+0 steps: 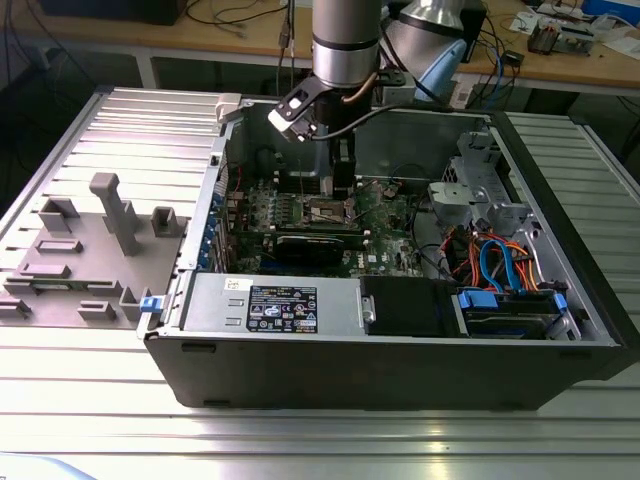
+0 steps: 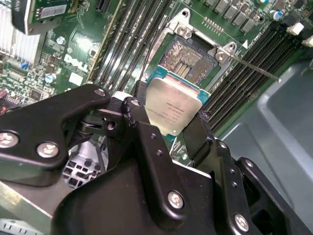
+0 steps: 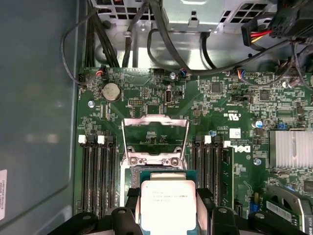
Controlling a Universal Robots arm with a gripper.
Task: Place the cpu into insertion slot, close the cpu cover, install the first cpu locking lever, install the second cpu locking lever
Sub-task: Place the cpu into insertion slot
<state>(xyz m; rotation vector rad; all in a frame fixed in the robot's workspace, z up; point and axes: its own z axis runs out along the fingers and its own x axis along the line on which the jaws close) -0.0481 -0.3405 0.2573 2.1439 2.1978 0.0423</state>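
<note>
Silver-grey side up, the cpu (image 2: 171,110) is being pinched by two opposite edges in the claw (image 2: 170,120), so neither the flat top nor the contact side is being touched, which makes sense for a chip like this. In the second wrist view it's being held just above the insertion slot (image 2: 188,58) and a bit off to one side, not yet seated. It looks roughly parallel to the green motherboard (image 3: 220,98), presumably so it can go down square. In the first wrist view the cpu cover (image 3: 155,119) is being shown tipped up on its hinge, so the socket is being exposed for the chip. A thin locking lever (image 2: 254,68) is being seen swung out beside the socket, apparently released so the cover can stand up. In the exterior view the arm is being reached down into the open computer case (image 1: 400,370), which is lying on its side on the bench (image 1: 300,440) so the board is facing up.
</note>
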